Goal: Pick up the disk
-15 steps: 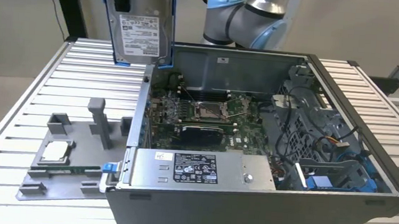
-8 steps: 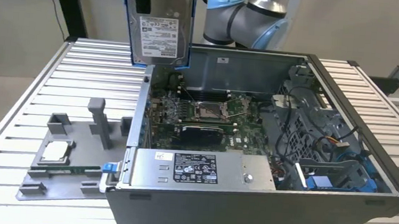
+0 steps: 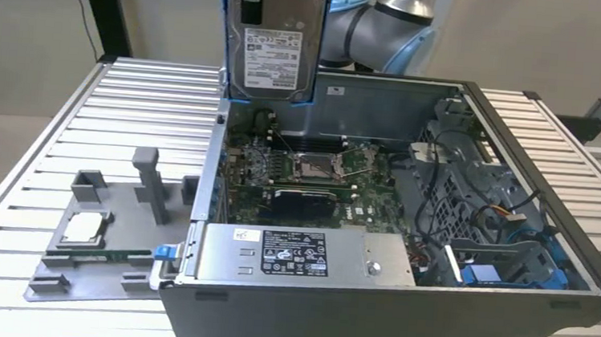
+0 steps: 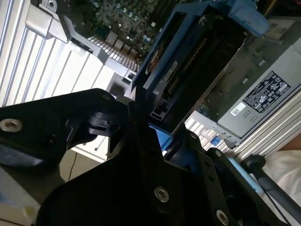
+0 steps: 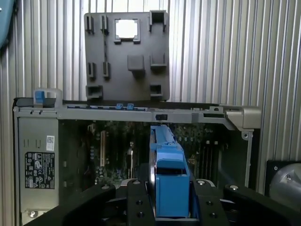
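Disk (image 3: 275, 42) hung upright over the far side of the open case (image 3: 375, 319), long axis vertical, label toward the exterior view, with the fingers (image 5: 136, 205) clamped on its blue bracket (image 5: 170, 188) from above. Exterior view gave the label and the disk's height over the board (image 3: 300, 168); first wrist view gave the bracket edge-on, pinched from both sides, the case straight below

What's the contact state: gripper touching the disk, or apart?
Touching. In the first wrist view the gripper clamps both sides of the disk at its blue bracket. The exterior view shows the disk held upright above the computer case.
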{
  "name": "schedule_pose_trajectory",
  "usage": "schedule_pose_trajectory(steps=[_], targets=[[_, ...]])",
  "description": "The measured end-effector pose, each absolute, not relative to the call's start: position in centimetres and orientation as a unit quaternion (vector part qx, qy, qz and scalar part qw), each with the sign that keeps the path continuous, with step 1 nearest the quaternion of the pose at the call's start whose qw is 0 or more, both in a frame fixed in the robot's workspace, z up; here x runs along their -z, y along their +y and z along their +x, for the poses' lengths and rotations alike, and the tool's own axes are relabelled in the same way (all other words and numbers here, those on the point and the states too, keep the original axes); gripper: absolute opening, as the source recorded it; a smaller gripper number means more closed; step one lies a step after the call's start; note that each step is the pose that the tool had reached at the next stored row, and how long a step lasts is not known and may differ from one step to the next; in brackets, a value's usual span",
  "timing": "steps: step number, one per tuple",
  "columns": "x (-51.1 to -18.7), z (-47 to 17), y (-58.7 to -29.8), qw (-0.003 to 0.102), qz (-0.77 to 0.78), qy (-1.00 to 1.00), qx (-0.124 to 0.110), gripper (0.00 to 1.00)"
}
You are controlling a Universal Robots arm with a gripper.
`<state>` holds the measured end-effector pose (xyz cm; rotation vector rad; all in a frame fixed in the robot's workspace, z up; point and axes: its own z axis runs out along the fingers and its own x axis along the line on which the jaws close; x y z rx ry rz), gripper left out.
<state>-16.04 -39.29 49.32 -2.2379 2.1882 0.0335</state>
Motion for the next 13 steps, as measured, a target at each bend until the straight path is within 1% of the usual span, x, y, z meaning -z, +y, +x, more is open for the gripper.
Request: schedule_pose_trajectory(steps=[13], targets=[[-49.3,-10.1,-40.2,0.006,-0.715,0.699,-0.011,0.00]])
